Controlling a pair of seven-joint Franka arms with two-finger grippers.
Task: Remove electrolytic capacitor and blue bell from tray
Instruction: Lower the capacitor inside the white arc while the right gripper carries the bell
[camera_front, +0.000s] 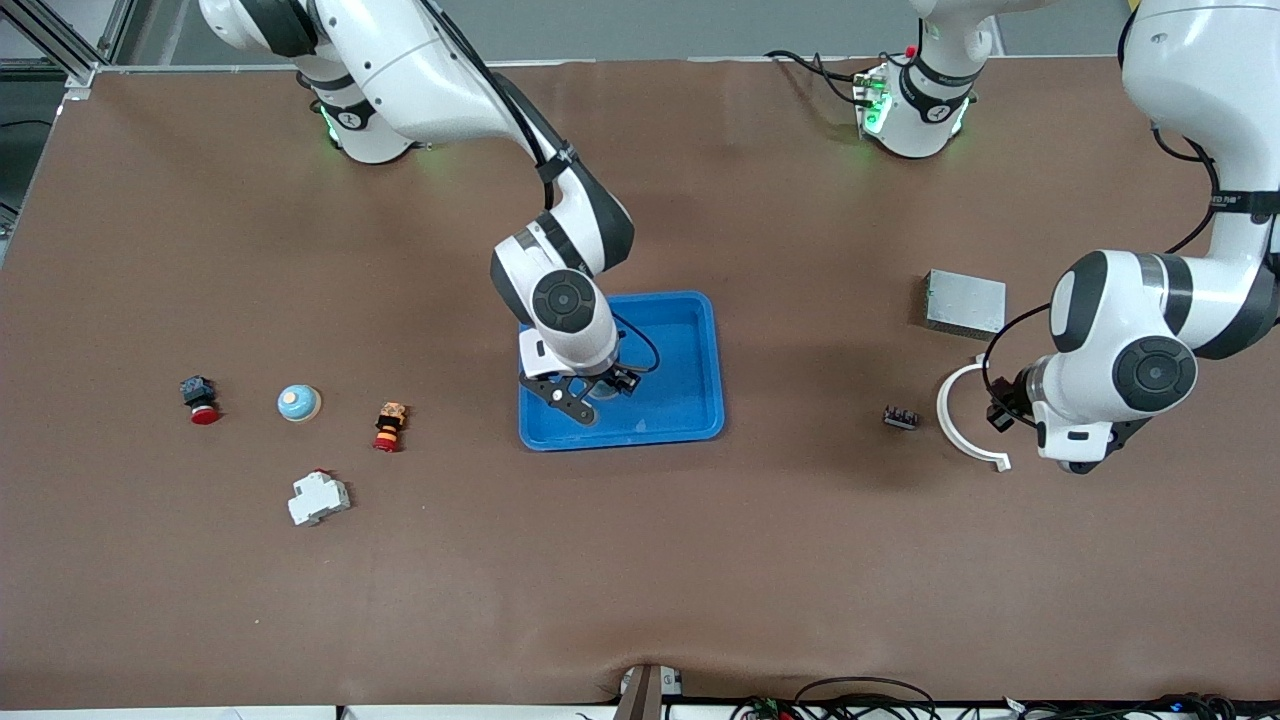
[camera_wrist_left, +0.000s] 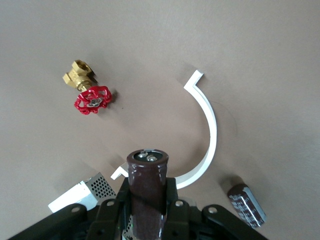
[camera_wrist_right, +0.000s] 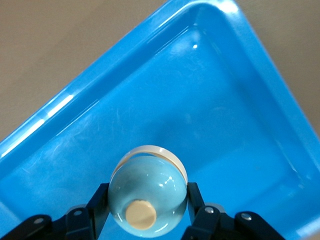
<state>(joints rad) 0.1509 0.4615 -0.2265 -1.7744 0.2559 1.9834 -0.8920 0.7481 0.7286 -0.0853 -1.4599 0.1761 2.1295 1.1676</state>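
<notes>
The blue bell (camera_wrist_right: 145, 200) sits in the tray (camera_front: 700, 330), near the middle, clamped between the fingers of the right hand (camera_front: 600, 388), presumably ready for lifting out. The capacitor (camera_wrist_left: 147, 192) is gripped upright in the left hand (camera_front: 1000, 410), clear of the tray toward the left arm's end, over a white curved strip (camera_wrist_left: 207, 135) on the surface (camera_front: 640, 580). No readable writing shows.

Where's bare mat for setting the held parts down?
Between tray and small black part, and the broad strip nearer the camera. Crowded around the white arc, where the left pincer holds the capacitor; right pincer grips the bell.
</notes>
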